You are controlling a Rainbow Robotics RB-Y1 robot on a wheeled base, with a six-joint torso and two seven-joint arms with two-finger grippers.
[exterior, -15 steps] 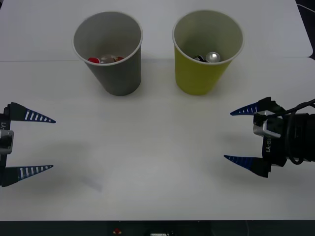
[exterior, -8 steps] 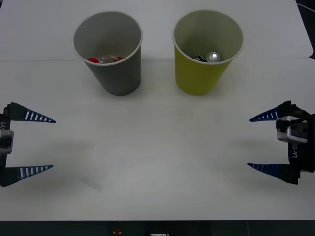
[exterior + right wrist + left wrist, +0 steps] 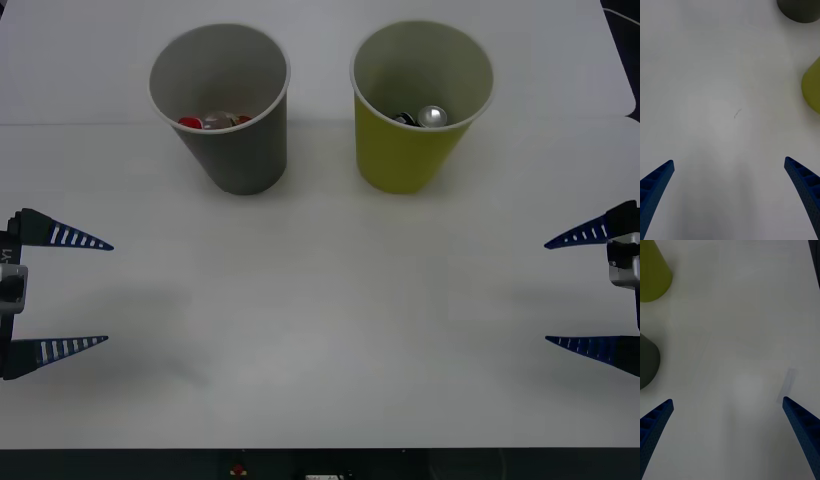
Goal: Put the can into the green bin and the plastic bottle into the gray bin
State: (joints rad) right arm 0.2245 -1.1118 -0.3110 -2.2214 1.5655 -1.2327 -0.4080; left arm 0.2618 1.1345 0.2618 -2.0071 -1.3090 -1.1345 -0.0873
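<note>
The green bin (image 3: 412, 140) stands upright at the back right of the table, and the can (image 3: 432, 116) lies inside it, its silver top showing. Left of it stands the gray bin (image 3: 232, 140), holding the plastic bottle (image 3: 208, 121) with its red cap visible. My left gripper (image 3: 108, 292) hovers open at the table's left edge with nothing between its fingers. Open and holding nothing, my right gripper (image 3: 548, 291) sits at the right edge. In the right wrist view the green bin (image 3: 812, 90) and gray bin (image 3: 799, 10) show beyond the open fingers; the left wrist view catches the green bin (image 3: 652, 273) and gray bin (image 3: 647, 362).
The white table (image 3: 320, 300) stretches between the two grippers and in front of the bins. Its front edge (image 3: 320, 448) runs along the bottom of the front view. A faint seam crosses the table behind the bins.
My right gripper has drawn back to the right, away from the table's middle, staying open. The left gripper, bins, can and bottle have not moved.
</note>
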